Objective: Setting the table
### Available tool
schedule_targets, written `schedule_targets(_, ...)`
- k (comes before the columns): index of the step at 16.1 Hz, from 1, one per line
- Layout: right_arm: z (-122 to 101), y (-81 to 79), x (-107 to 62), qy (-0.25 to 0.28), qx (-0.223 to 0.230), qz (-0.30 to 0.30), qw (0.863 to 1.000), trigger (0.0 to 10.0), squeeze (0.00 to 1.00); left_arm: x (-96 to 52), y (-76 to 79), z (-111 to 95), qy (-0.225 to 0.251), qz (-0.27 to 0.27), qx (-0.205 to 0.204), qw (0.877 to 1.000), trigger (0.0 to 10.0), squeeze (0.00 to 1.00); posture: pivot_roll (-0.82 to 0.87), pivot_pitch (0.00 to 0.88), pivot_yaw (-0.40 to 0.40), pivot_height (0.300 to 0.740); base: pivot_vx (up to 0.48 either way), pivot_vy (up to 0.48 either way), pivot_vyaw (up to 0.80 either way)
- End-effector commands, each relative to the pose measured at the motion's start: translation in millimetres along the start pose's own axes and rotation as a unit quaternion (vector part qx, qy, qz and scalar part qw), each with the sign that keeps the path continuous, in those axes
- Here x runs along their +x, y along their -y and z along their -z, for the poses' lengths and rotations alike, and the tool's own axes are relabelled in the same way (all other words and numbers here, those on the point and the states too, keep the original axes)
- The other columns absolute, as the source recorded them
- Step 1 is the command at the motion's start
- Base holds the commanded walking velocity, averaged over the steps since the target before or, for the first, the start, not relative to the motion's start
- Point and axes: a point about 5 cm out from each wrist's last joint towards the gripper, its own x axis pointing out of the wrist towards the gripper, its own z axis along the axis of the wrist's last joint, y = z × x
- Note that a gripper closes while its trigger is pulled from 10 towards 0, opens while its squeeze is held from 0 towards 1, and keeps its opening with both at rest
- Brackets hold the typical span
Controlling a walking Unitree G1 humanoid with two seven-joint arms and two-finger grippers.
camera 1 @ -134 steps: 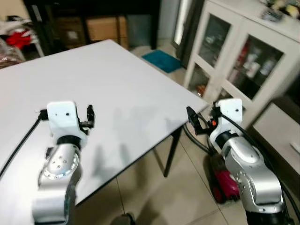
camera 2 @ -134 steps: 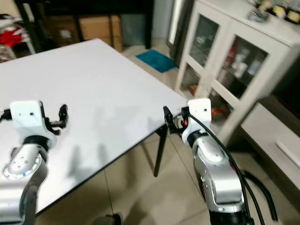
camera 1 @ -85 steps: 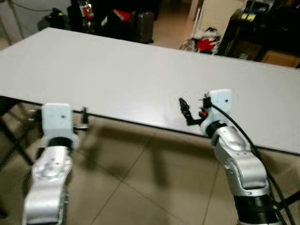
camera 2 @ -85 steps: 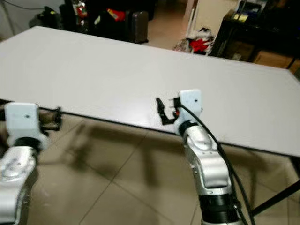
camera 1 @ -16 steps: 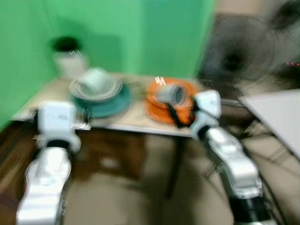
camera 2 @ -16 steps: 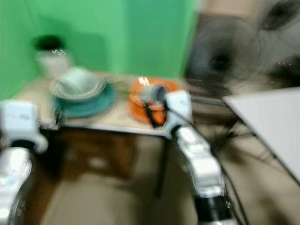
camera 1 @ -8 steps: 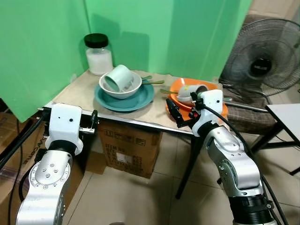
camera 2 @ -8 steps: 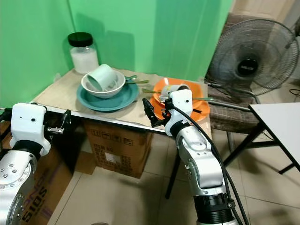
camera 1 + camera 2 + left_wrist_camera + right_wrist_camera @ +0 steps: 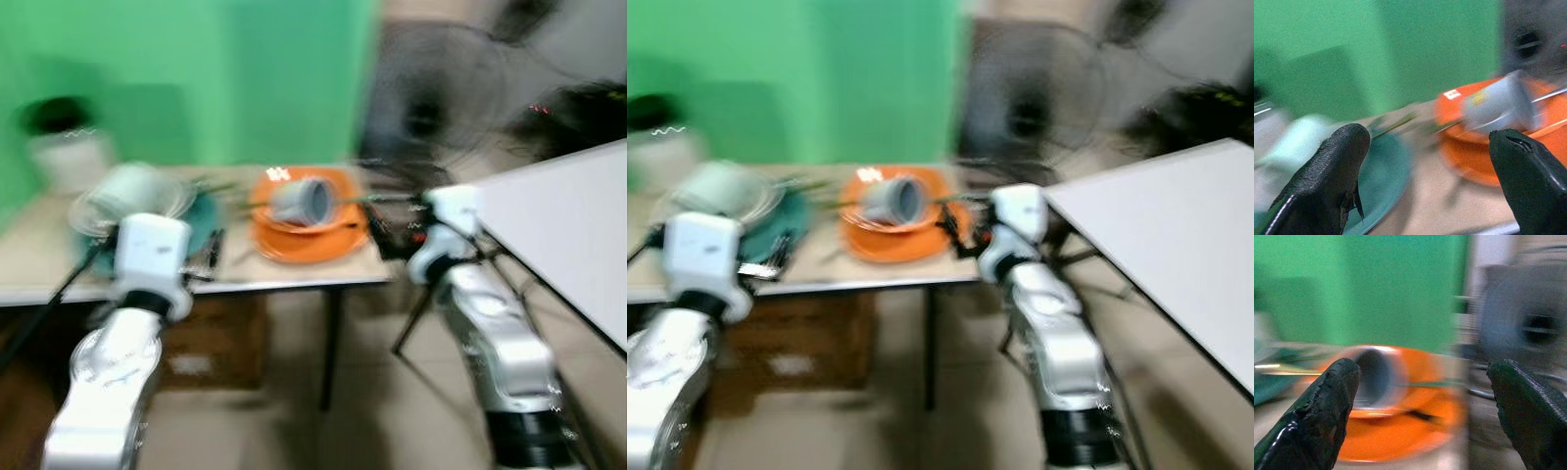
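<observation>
Green-backed side table (image 9: 294, 274) | grey cup (image 9: 306, 201) on orange plate (image 9: 313, 235): likely fragile, slippery; grip plate rim | left gripper (image 9: 1425, 176), right gripper (image 9: 1425, 411) spread wide, empty.

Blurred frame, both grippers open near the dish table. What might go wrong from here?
The grey cup lies tipped on the orange plate, so a nudge might roll it off. The right gripper hangs close to that plate's edge; with the view smeared by motion, a reach now may misjudge it. Cutlery between the plates could get swept aside.
</observation>
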Motion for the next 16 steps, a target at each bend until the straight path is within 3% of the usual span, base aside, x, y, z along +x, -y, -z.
schedule_targets(1, -4.2, -7.6, 0.8, 0.005, 0.007, -0.012, 1.0, 10.0, 0.0, -0.2, -5.1, 2.5, -0.003, -0.003, 0.004, 1.0, 10.0, 0.0, 0.05, 0.0, -0.03, 0.74, 0.311, 0.0, -0.8)
schedule_targets(6, -4.7, -5.1, -10.8, 0.011, 0.011, -0.013, 1.0, 10.0, 0.0, 0.0, -11.3, 3.2, 0.006, 0.036, 0.023, 0.999, 10.0, 0.0, 0.03, 0.0, -0.032, 0.74, 0.299, 0.0, -0.16)
schedule_targets(9, -5.5, -3.8, -19.9, 0.013, 0.014, -0.038, 0.999, 10.0, 0.0, 1.2, -15.4, 6.0, 0.001, 0.092, 0.017, 0.996, 10.0, 0.0, 0.0, 0.0, -0.025, 0.74, 0.0, 0.0, 0.0)
schedule_targets(10, -6.9, -3.3, -21.0, 0.012, 0.02, -0.05, 0.998, 10.0, 0.0, 2.5, -15.7, 0.1, 0.032, 0.114, 0.026, 0.993, 10.0, 0.0, 0.0, 0.0, -0.024, 0.74, 0.0, 0.0, 0.0)
schedule_targets(13, -18.7, 8.3, -21.9, 0.022, 0.024, -0.078, 0.996, 10.0, 0.0, 16.8, -19.2, 2.6, 0.024, 0.169, 0.026, 0.985, 10.0, 0.0, -0.03, 0.0, 0.002, 0.74, 0.0, 0.0, 0.0)
schedule_targets(14, -22.2, 13.0, -22.3, 0.024, 0.013, -0.088, 0.996, 10.0, 0.0, 23.6, -19.2, 1.8, 0.032, 0.183, 0.015, 0.982, 10.0, 0.19, -0.04, 0.0, 0.004, 0.74, 0.0, 0.0, 0.0)
schedule_targets(15, -24.6, 17.7, -23.2, 0.024, 0.0, -0.095, 0.995, 10.0, 0.0, 28.4, -18.0, 1.5, 0.038, 0.198, 0.009, 0.979, 10.0, 0.55, -0.05, 0.0, 0.005, 0.74, 0.0, 0.0, 0.0)
schedule_targets(16, -27.0, 21.7, -23.0, 0.022, -0.011, -0.103, 0.994, 10.0, 0.0, 33.9, -18.1, 1.9, 0.043, 0.215, 0.008, 0.976, 10.0, 1.0, -0.05, 0.0, 0.005, 0.74, 0.0, 0.0, 0.0)
